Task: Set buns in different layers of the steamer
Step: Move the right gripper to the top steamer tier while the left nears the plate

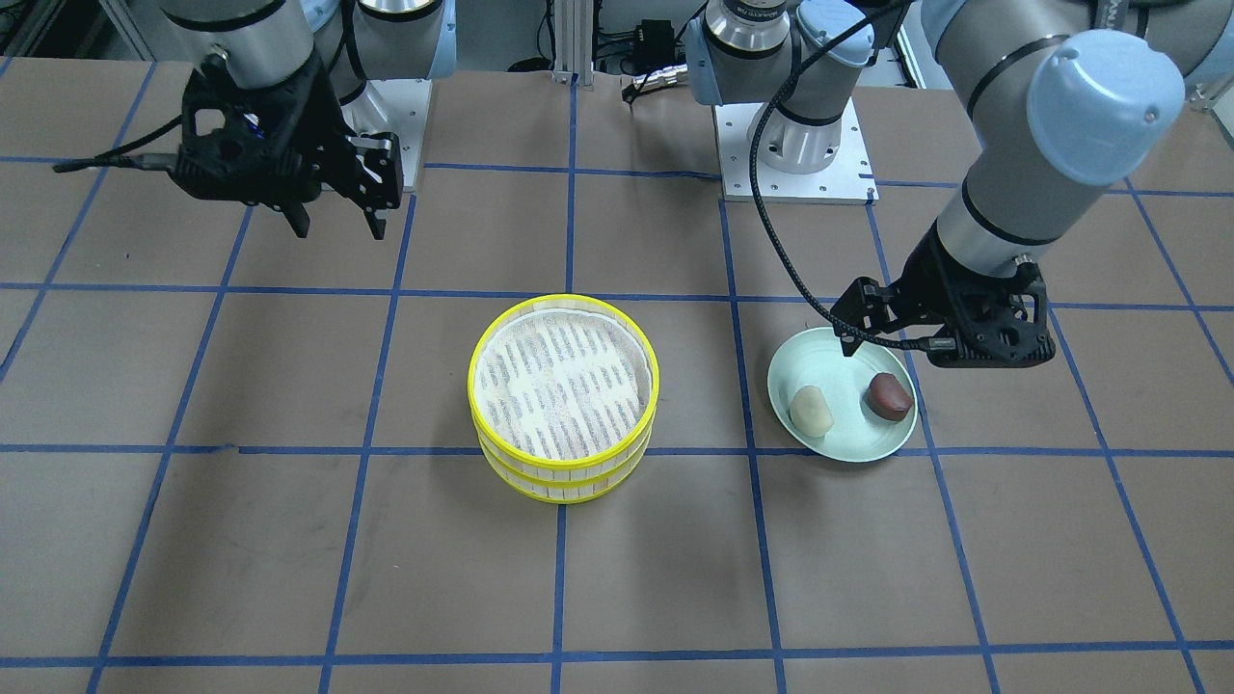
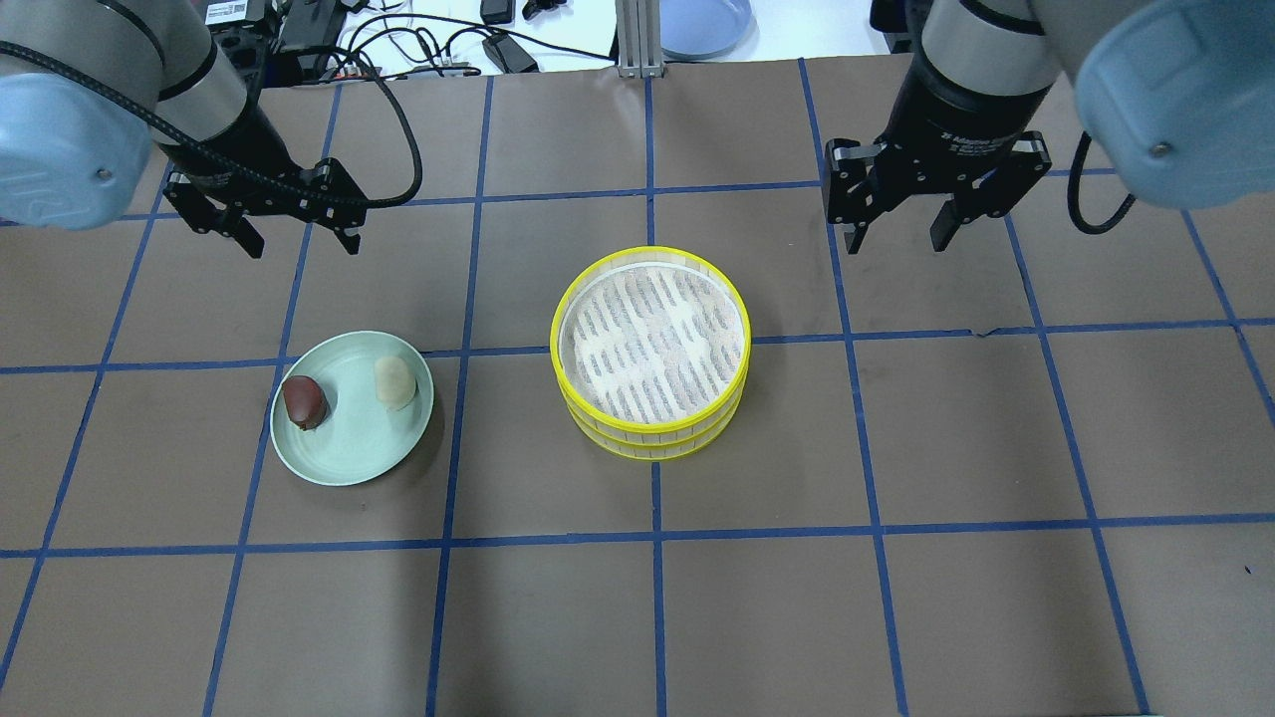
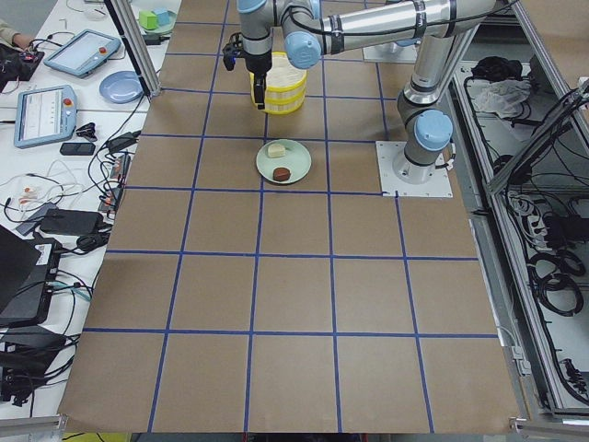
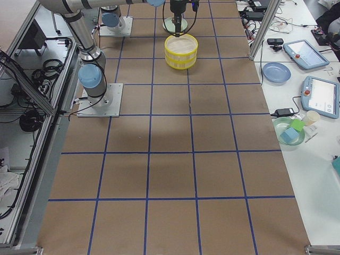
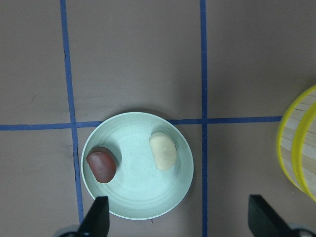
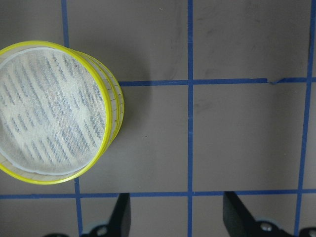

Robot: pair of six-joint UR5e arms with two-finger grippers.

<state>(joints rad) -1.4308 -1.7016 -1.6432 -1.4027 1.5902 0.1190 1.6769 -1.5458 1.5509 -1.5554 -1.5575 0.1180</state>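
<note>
The steamer [image 2: 647, 438] stands mid-table as two stacked yellow-rimmed trays, and the top tray's mesh floor is empty. It also shows in the front view [image 1: 564, 477] and the right wrist view [image 6: 116, 118]. The cream-white bun [image 2: 394, 382] and the reddish-brown bun [image 2: 304, 401] lie side by side on a pale green plate [image 2: 349, 453] to the steamer's left. My left gripper [image 2: 302, 244] is open and empty, hovering just beyond the plate. Its wrist view shows both buns [image 5: 163, 150] [image 5: 101, 166]. My right gripper [image 2: 896, 244] is open and empty, raised beyond and to the right of the steamer.
The brown table [image 2: 896, 597] has a blue tape grid. The arm base plates [image 1: 795, 145] are bolted at the robot's edge. A blue plate [image 2: 702, 20] and cables lie on the bench past the far edge. Tablets and small items sit on side benches.
</note>
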